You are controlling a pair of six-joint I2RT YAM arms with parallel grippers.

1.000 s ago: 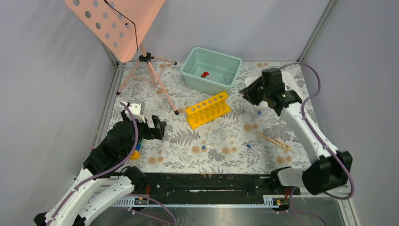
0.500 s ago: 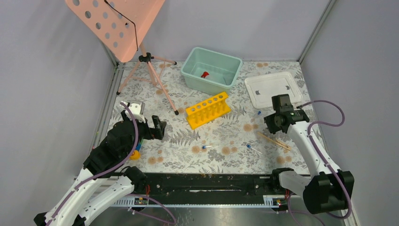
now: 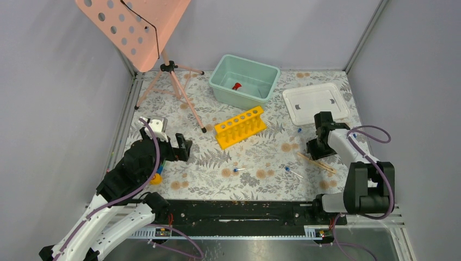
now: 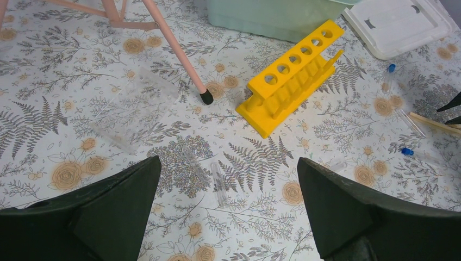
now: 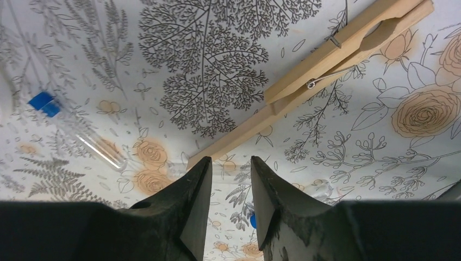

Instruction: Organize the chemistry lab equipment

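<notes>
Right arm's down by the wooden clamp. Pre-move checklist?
1. Right gripper empty: ok, jaws narrowly apart, nothing between them.
2. Wooden clamp between jaws: not ok, its end lies just beyond the fingertips.
3. Blue-capped tube clear of the fingers: ok, off to one side.
4. Yellow rack holes free: ok.
5. Left gripper open and empty: ok.
6. Fingertips touching the table: cannot tell.

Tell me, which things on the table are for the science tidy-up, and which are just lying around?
For the job:
- yellow rack
- blue-capped tubes
- red-capped bottle, lying in the bin
- wooden clamp, probably

Just lying about:
- pink stand
- white lid
</notes>
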